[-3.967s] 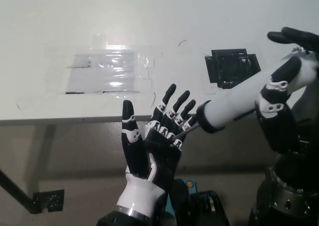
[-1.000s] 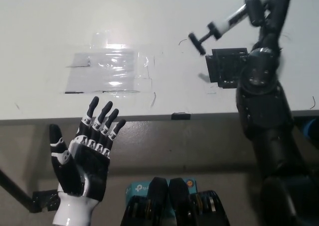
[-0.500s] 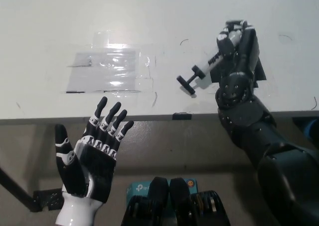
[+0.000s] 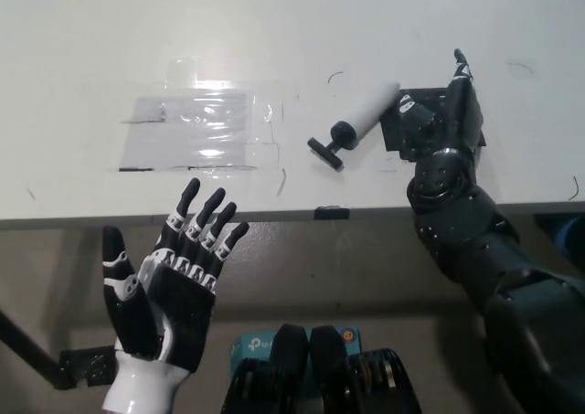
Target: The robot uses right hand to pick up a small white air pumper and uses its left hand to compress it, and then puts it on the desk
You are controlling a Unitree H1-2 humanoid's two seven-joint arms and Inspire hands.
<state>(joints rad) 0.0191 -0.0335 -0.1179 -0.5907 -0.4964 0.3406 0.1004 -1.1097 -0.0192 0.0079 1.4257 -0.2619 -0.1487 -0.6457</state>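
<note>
With the air pumper point(image 4: 359, 124) lying on the desk point(image 4: 91, 48) at upper centre, just left of the released right hand point(image 4: 445, 122), that hand should withdraw rightward without nudging it, while the left hand point(image 4: 169, 281) rests spread and empty at lower left.

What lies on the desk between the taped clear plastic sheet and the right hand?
In the head view, the small white air pumper lies there on the desk, its black handle pointing toward the taped clear plastic sheet, its white barrel toward the right hand.
</note>
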